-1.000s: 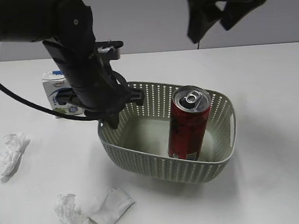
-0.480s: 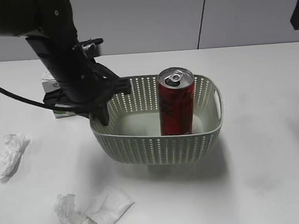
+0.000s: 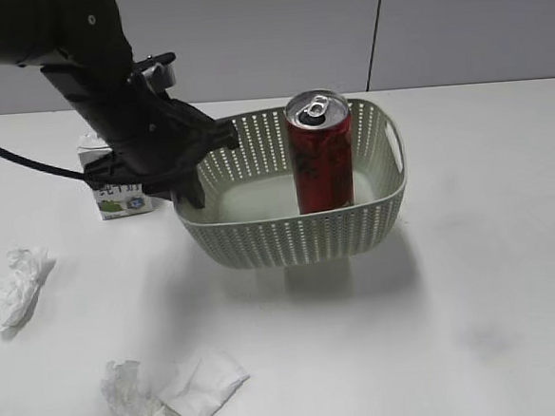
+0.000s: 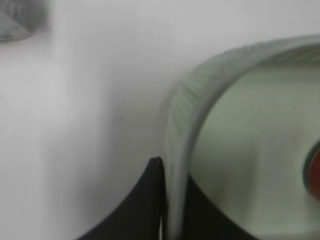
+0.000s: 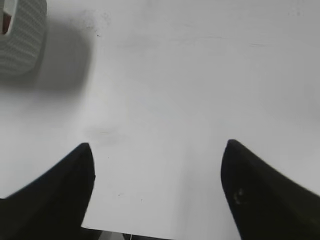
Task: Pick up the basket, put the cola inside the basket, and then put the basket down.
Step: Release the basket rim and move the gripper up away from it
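Basket wall is clamped between the fingers of the left gripper at its left rim; the left wrist view shows the rim pinched between the dark fingertips. Cola stands upright inside the basket, to the right of that gripper. Milk carton stands just left of and behind the gripper. Right gripper hangs over bare table, jaws spread wide, holding nothing, with the basket corner at its far left.

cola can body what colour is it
Red with dark markings, silver top; the cola can shows best in the exterior view.
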### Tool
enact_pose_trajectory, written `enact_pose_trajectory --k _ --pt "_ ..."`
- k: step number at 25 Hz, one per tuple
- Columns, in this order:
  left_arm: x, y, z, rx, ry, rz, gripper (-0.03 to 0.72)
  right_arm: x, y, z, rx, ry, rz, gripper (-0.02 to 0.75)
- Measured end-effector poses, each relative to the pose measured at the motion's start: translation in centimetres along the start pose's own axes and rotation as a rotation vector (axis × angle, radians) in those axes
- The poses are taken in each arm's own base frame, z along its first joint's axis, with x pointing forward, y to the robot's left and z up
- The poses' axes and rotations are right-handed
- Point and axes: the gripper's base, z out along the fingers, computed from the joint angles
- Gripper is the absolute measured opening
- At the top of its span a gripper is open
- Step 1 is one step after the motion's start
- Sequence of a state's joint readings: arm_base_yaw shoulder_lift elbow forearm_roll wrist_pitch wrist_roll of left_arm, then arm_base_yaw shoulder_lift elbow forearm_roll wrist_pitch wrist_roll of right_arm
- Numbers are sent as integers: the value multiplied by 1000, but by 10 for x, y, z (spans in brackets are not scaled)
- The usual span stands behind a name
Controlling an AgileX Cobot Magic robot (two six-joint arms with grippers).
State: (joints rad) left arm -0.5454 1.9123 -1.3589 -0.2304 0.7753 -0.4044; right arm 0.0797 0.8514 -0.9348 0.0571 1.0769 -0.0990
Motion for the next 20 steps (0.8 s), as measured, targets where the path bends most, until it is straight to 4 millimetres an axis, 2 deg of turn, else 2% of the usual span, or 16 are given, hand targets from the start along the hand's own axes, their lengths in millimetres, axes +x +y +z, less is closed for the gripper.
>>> enact_pose_trajectory --k 2,6,11,15,20 --pt "-3 -1 4 0 1 -10 0 26 2 -11 6 -73 -3 595" --pt "-13 -4 20 -25 46 -9 0 78 6 -17 14 -172 -8 594" --pt "-20 -6 32 -30 49 -10 0 130 9 -6 26 -265 -13 594" --pt "-24 -7 32 -18 16 -7 6 154 10 -5 37 -382 -19 594" --pt "-27 -6 36 -19 -7 0 12 162 11 -11 48 -460 -24 594"
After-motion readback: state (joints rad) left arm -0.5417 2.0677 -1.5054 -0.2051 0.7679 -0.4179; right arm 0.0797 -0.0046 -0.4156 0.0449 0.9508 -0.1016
